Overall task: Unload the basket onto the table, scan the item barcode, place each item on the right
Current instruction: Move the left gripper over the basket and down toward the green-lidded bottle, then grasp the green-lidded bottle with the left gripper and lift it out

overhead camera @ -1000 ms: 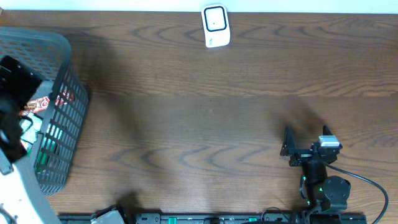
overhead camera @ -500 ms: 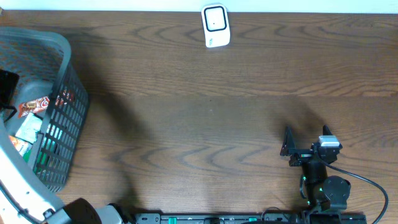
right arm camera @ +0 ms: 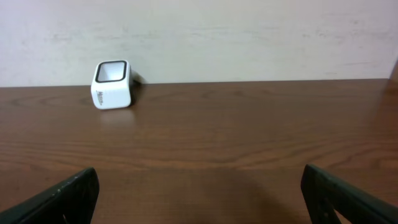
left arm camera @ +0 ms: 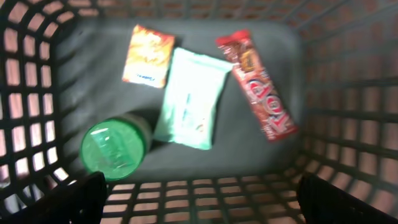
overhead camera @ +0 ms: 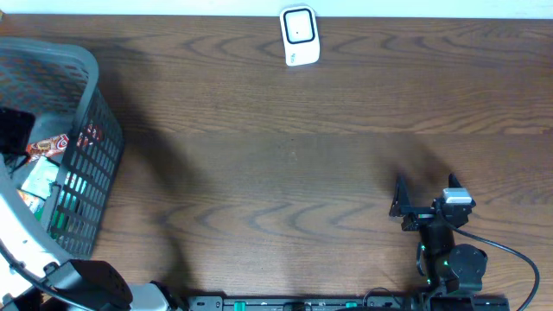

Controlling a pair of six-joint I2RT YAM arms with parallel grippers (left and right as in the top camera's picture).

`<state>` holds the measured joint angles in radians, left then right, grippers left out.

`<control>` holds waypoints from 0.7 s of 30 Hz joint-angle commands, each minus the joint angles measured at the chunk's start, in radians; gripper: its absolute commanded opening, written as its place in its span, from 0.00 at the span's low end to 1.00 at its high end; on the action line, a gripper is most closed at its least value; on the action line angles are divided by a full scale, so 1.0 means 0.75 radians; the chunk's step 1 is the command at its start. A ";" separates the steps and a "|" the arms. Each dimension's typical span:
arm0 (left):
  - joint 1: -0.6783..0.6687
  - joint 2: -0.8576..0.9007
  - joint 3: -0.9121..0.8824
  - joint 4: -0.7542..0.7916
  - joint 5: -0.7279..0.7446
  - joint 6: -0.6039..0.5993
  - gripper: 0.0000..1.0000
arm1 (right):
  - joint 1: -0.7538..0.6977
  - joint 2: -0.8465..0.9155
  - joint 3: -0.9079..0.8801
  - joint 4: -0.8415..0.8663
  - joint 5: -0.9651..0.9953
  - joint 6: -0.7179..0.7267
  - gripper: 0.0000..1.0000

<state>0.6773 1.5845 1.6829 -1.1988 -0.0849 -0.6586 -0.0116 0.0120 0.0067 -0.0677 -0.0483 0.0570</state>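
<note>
My left gripper (left arm camera: 205, 205) hangs wide open, empty, above the basket (left arm camera: 348, 93) to choose an item; the packet (left arm camera: 189, 96) lies straight below. My right gripper (right arm camera: 199, 202), open and empty too, faces the scanner (right arm camera: 113, 84) far ahead.

The red bar wrapper (left arm camera: 258, 84) in the basket bears big white letters, seemingly "KOP", blurred.

The left arm (overhead camera: 19, 250) is shifting above the basket (overhead camera: 86, 164), its gripper (overhead camera: 13, 130) drawing back toward the left edge. Its dark elbow (overhead camera: 86, 281) is swinging into view below, and more packets (overhead camera: 41, 180) are showing.
</note>
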 commanded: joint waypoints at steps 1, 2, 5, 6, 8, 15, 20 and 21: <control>0.052 0.015 -0.068 -0.010 -0.019 -0.021 0.98 | 0.008 -0.006 -0.002 -0.005 0.003 0.013 0.99; 0.066 0.015 -0.089 -0.014 -0.019 -0.020 0.98 | 0.008 -0.006 -0.002 -0.005 0.002 0.013 0.99; 0.107 0.015 -0.165 -0.022 -0.020 -0.010 0.98 | 0.008 -0.006 -0.002 -0.005 0.002 0.013 0.99; 0.120 0.015 -0.194 -0.023 -0.020 -0.010 0.98 | 0.008 -0.006 -0.002 -0.005 0.003 0.013 0.99; 0.145 0.015 -0.248 -0.022 -0.025 -0.011 0.97 | 0.008 -0.006 -0.002 -0.005 0.002 0.013 0.99; 0.221 0.015 -0.418 0.002 -0.048 -0.013 0.98 | 0.008 -0.006 -0.002 -0.005 0.003 0.013 0.99; 0.256 0.015 -0.472 0.033 -0.048 -0.013 0.98 | 0.008 -0.006 -0.002 -0.005 0.002 0.013 0.99; 0.260 0.015 -0.474 0.034 -0.048 -0.013 0.98 | 0.008 -0.006 -0.002 -0.005 0.003 0.013 0.99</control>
<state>0.8593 1.5890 1.3361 -1.1748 -0.0975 -0.6582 -0.0116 0.0120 0.0067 -0.0677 -0.0483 0.0570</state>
